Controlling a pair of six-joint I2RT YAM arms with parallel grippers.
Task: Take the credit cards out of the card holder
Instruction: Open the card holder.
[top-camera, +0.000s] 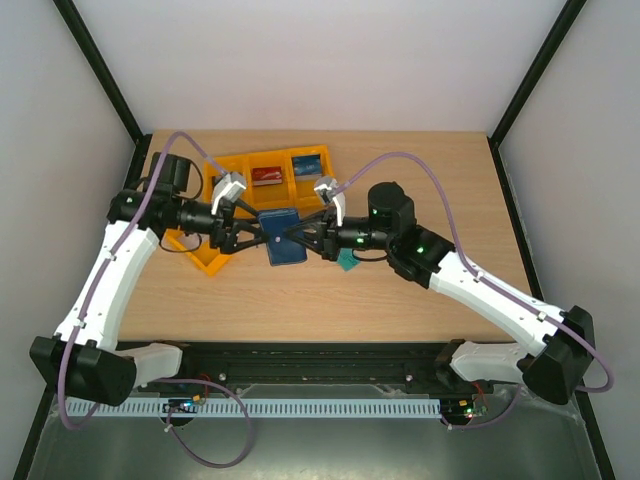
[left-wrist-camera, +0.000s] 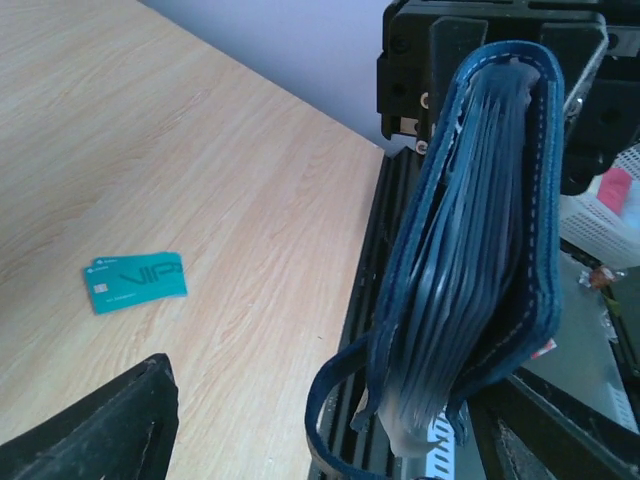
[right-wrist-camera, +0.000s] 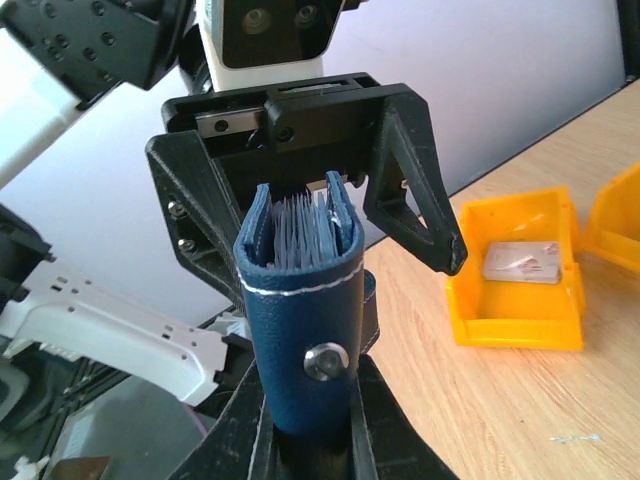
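The dark navy card holder (top-camera: 282, 238) hangs above the table between both grippers. My right gripper (top-camera: 297, 236) is shut on its spine end, just below the metal snap stud (right-wrist-camera: 327, 362); its fingers (right-wrist-camera: 385, 430) press both covers (right-wrist-camera: 300, 320). My left gripper (top-camera: 258, 236) is open, with a finger on either side of the holder's open edge (left-wrist-camera: 470, 270). There the clear sleeves fan out, and the left finger (left-wrist-camera: 100, 430) stands well apart from them. Any credit cards inside are hidden among the sleeves. A red card (top-camera: 265, 176) and a blue card (top-camera: 307, 163) lie in the bins.
Orange plastic bins (top-camera: 238, 163) stand behind and left of the holder, one (right-wrist-camera: 515, 305) holding a pale grey card (right-wrist-camera: 522, 262). Two overlapping teal-green cards lie flat on the wood under the right arm (top-camera: 347, 262). The clasp strap (left-wrist-camera: 335, 400) dangles loose.
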